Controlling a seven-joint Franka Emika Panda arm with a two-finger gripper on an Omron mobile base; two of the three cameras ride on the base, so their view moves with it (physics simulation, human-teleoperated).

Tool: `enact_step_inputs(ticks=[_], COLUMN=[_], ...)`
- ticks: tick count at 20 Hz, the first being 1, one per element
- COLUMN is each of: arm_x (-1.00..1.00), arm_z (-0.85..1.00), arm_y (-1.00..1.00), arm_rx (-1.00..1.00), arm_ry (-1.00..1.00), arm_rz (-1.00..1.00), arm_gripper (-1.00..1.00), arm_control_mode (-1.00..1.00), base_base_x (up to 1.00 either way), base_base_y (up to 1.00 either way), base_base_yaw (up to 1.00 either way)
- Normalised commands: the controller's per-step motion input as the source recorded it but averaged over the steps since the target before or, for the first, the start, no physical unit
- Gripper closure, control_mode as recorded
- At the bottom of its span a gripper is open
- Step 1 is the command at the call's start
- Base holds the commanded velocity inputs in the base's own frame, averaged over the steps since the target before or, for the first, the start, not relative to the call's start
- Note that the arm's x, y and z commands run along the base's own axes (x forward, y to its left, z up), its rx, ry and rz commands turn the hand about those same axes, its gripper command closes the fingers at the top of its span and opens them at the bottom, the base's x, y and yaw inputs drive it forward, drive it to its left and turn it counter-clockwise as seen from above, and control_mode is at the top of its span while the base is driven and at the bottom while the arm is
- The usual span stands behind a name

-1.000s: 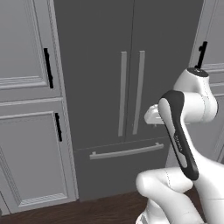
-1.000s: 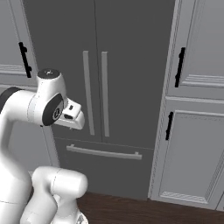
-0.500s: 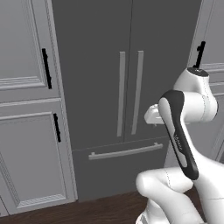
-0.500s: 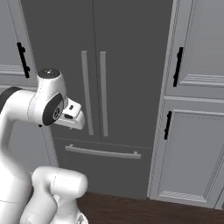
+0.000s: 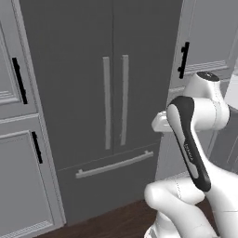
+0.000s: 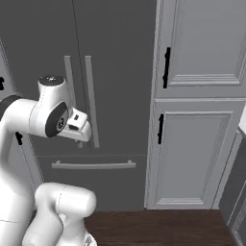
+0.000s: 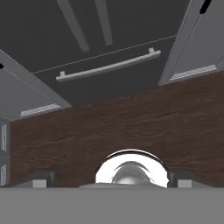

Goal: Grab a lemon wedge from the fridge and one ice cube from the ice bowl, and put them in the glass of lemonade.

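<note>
**Fridge shut, arm folded in front of it, claw wide and empty**

The fridge [image 5: 93, 93] stands closed ahead of the base: a tall dark grey double-door unit with two long grey bar handles [image 5: 115, 100] side by side at the centre seam and a horizontal drawer handle [image 5: 114, 164] on the bottom drawer below. Panelled grey cabinets [image 6: 202, 120] with black handles flank it. The lemon wedge is presumably inside, behind the doors; nothing of it can be seen yet.

The arm is folded up with the hand pointing down at the dark wood floor [image 7: 131, 127]. In the hand view the gripper [image 7: 111, 183] has its finger tips far apart at the two bottom corners, nothing between them: the claw is spread wide and holds nothing.

How it should handle, as a judgement:

- The door is stiff and heavy against a seal, so it likely needs a firm, steady pull rather than a snatch.
- The vertical bar handle is the place to take hold. It is smooth and flat-faced, so the fingers should close across it, roughly at mid-height, where the arm has good leverage.
- The pull should follow the door's arc about its outer hinge, or the pads may slide along the bar.
- The wedge itself will be tiny, light, soft and probably slippery; a gentle pinch across its flat sides would suit it.
</note>
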Motion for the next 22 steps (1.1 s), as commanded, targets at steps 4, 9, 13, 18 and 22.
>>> enact_step_inputs(ticks=[4,9,13,18,22], arm_x=[0.0,0.0,0.0,0.0,0.0], arm_z=[0.0,0.0,0.0,0.0,0.0], arm_y=[0.0,0.0,0.0,0.0,0.0], arm_rx=[0.0,0.0,0.0,0.0,0.0], arm_ry=[0.0,0.0,0.0,0.0,0.0], arm_rz=[0.0,0.0,0.0,0.0,0.0], arm_gripper=[-1.0,-1.0,-1.0,-1.0,-1.0], arm_control_mode=[1.0,1.0,1.0,1.0,1.0], base_base_x=[0.1,0.29,0.19,0.28,0.47], base_base_y=[-0.03,-0.1,0.0,0.0,0.0], base_base_yaw=[-0.5,-0.55,-0.68,-0.69,-0.68])
